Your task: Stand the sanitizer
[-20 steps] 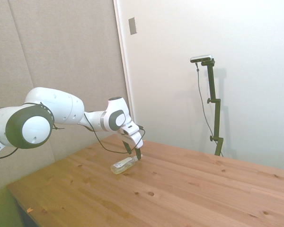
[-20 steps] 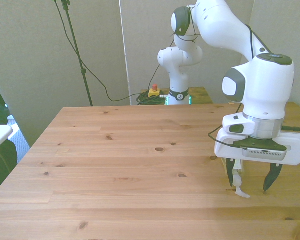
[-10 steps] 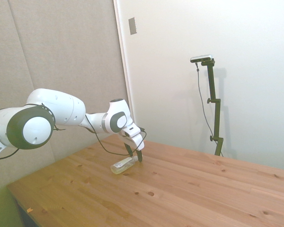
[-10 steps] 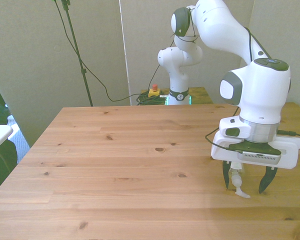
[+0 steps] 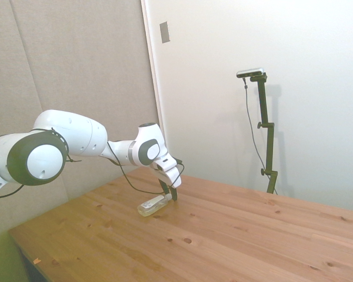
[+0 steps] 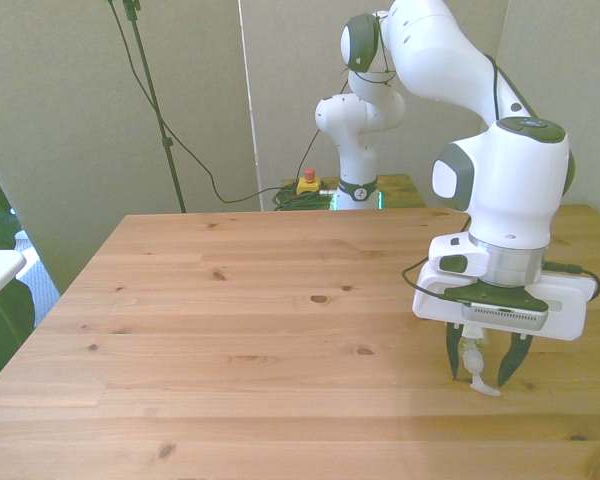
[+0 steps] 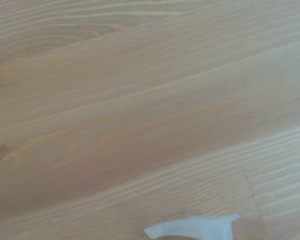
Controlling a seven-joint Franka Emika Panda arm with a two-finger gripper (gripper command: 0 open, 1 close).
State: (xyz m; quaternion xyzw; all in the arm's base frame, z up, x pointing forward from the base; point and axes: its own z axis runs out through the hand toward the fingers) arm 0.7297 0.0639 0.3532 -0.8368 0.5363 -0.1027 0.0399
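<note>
Sanitizer (image 5: 152, 205): one small clear bottle, lying flat on the wooden table (image 5: 235, 235), left of centre in the side view and low at the right of the front view. White pointed nozzle cap (image 6: 483, 385) faced the near table edge in the front view, so the long axis ran roughly from far edge to near edge, along the line of the arm's reach. In the wrist view only the pale nozzle tip (image 7: 192, 229) showed, at the bottom edge, blurred; all else there was bare wood grain.

Gripper (image 6: 478, 366): one, two-finger, pointed straight down over the bottle. Fingers were spread apart, one to each side of the bottle, tips low and close to the tabletop. The bottle sat between the jaws, its length crossing the gap between them rather than running from finger to finger. Contact between either finger and the bottle could not be made out; nothing was yet gripped.

Arm: white, stretched out low from the left of the side view, wrist bent so the hand hung vertical, the last joints stacked directly above the bottle.

Judgement: the grasp looked set up but not made; closing on the body near the cap end would likely come next, then a tip-up onto the base.
</note>
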